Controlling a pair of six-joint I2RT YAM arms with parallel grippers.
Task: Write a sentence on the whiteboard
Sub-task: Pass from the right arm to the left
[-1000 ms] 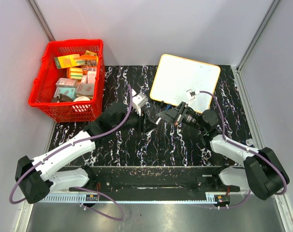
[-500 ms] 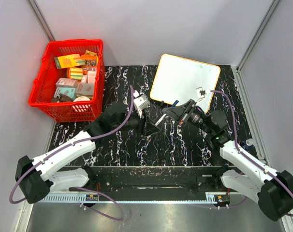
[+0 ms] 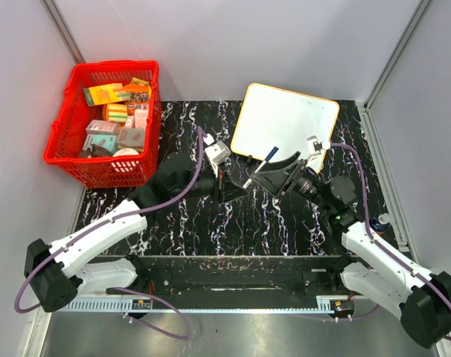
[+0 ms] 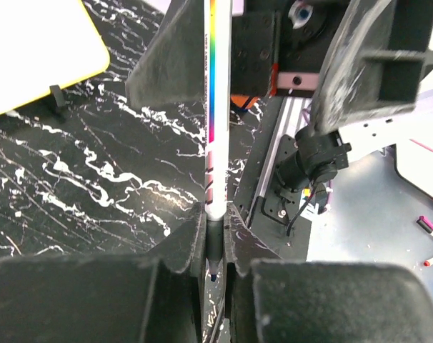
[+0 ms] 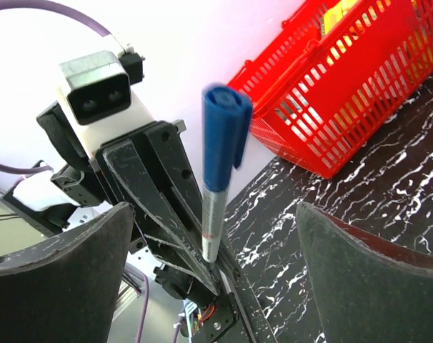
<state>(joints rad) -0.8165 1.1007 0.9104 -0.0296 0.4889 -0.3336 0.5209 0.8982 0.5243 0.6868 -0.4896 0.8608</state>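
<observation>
The whiteboard (image 3: 285, 123) lies at the back right of the table, white with a yellow rim; its corner (image 4: 31, 50) shows in the left wrist view. No sentence shows on it. A white marker (image 3: 259, 167) with a rainbow stripe (image 4: 216, 107) and a blue cap (image 5: 225, 132) on its far end hangs slanted above the table. My left gripper (image 3: 239, 186) (image 4: 215, 229) is shut on the marker's tip end, the blue nib poking out behind the fingers. My right gripper (image 3: 274, 172) (image 5: 216, 279) stands wide open, one finger (image 5: 59, 279) on either side of the marker, touching nothing.
A red basket (image 3: 69, 134) (image 5: 345, 93) full of small boxes stands at the back left. The black marbled tabletop (image 3: 285, 223) runs between grey walls. The left gripper's body (image 5: 152, 179) faces the right wrist camera closely.
The right gripper has opened off the marker and its arm has swung right. The left gripper, after closing, now holds the marker alone.
</observation>
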